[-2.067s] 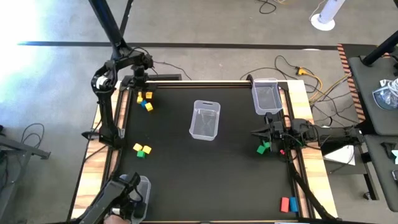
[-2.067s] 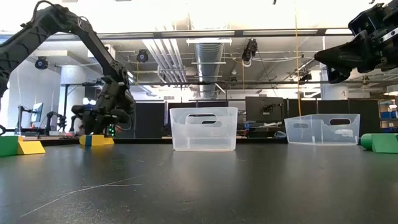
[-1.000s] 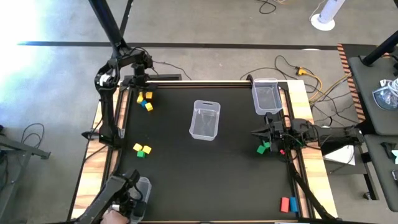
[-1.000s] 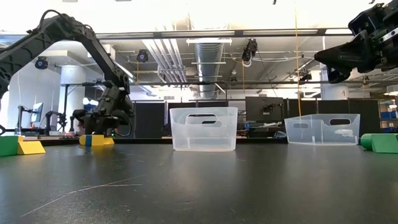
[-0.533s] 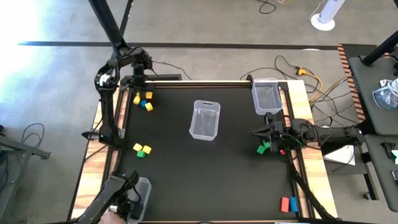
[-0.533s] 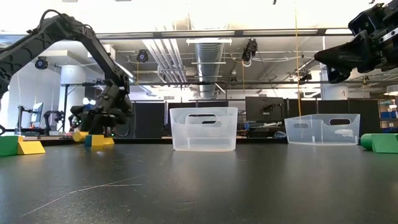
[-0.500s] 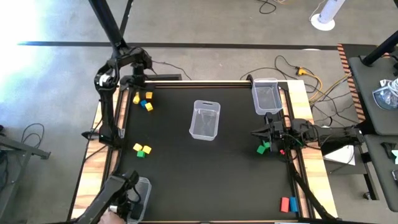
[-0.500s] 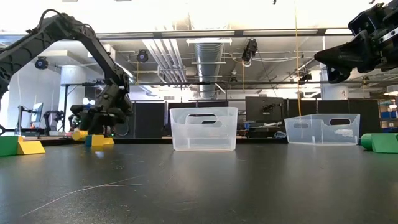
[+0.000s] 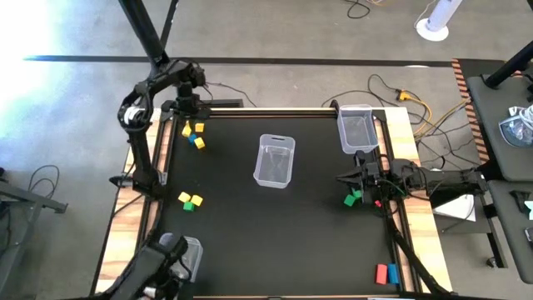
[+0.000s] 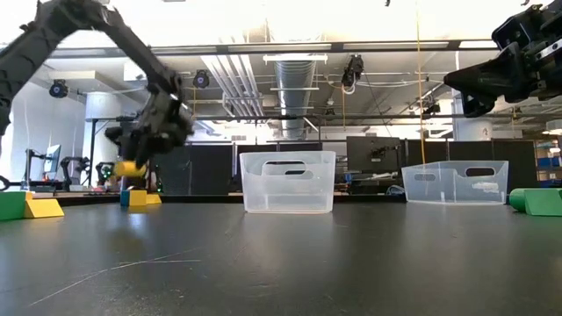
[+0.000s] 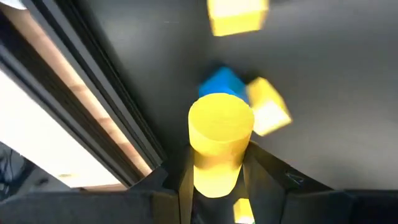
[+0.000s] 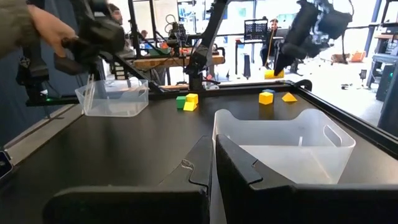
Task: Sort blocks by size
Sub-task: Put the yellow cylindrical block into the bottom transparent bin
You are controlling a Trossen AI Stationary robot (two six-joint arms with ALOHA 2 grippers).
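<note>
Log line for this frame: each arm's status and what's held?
left gripper: shut on yellow block, raised off table near far-left corner | right gripper: waiting at right edge, near green blocks, empty

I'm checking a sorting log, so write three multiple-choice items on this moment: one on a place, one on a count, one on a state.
1. Where do the red and blue blocks lie on the table?
A. far-left corner
B. near-right corner
C. middle

2. How many clear bins does the high view show?
A. one
B. two
C. three

3. What is the state of the yellow block at the left hand?
A. lying flat on the table
B. gripped and off the table
C. dropped in a bin

Answers:
1 B, the pair sits by the near-right edge.
2 C, one in the middle, one far right, one near left.
3 B, the low view shows it held above the surface.
</note>
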